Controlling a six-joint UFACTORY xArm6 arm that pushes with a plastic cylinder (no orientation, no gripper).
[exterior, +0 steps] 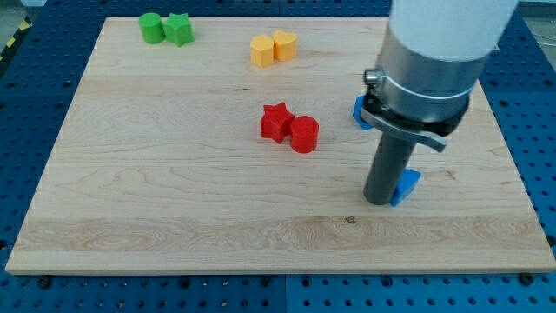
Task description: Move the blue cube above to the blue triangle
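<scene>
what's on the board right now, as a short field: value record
tip: my tip is down on the board, touching the left side of a blue block
blue blocks: one beside the tip, one half hidden behind the arm; shapes unclear
red pair: star and cylinder, touching, mid board
yellow pair: two blocks, touching, near the view's top
green pair: cylinder and star, top left
surface: wooden board

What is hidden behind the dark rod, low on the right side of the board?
A blue block shows only at the right edge of my tip; most of it is covered, so its shape is unclear. Another blue block shows partly behind the arm.
</scene>
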